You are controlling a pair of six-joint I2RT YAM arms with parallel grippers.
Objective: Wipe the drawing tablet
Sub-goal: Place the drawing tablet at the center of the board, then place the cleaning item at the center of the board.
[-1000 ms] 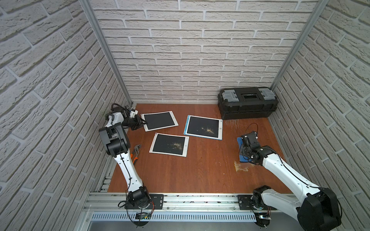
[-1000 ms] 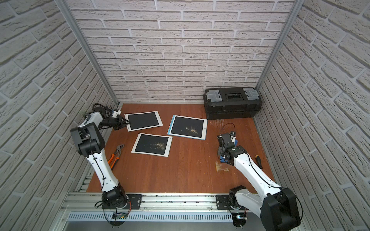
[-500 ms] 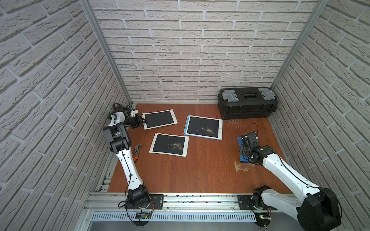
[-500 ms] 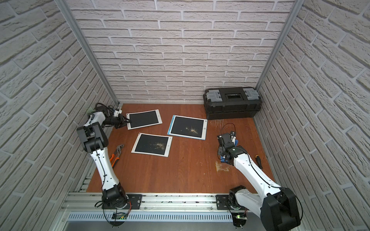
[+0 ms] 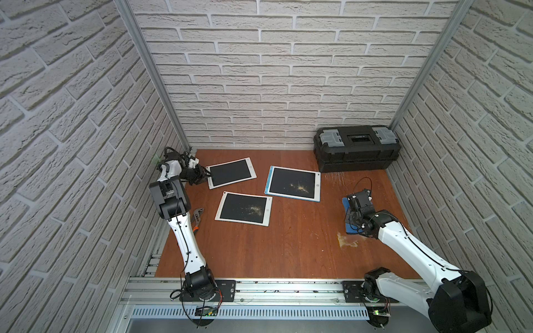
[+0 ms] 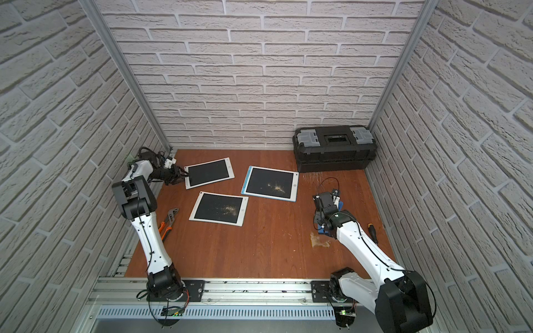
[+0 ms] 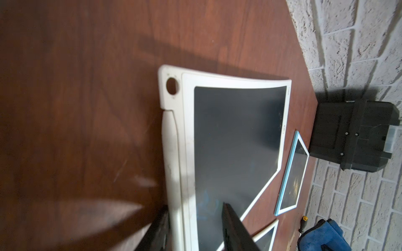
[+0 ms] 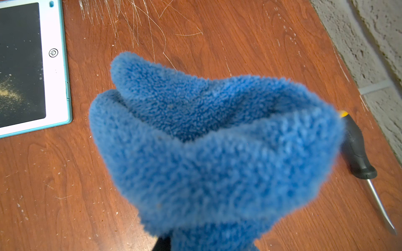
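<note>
Three drawing tablets lie on the wooden table. The white one (image 5: 230, 172) (image 7: 237, 139) at the far left has a clean dark screen. The white one (image 5: 243, 208) in the middle and the blue-edged one (image 5: 293, 183) (image 8: 54, 71) carry yellowish crumbs. My left gripper (image 5: 206, 176) (image 7: 195, 232) is open, its jaws standing apart on either side of the clean tablet's near-left edge. My right gripper (image 5: 356, 214), on the right side of the table, is shut on a blue cloth (image 5: 347, 207) (image 8: 217, 141), which hides its fingers in the right wrist view.
A black toolbox (image 5: 356, 148) stands at the back right. Orange-handled pliers (image 5: 197, 216) lie by the left arm. A black screwdriver (image 6: 372, 230) (image 8: 356, 150) lies near the right wall. A crumb smear (image 5: 347, 240) marks the table beside the right arm. Brick walls close three sides.
My left gripper's jaws have widened around the clean tablet's edge, and the left arm has shifted slightly. The right arm and the cloth have not moved.
</note>
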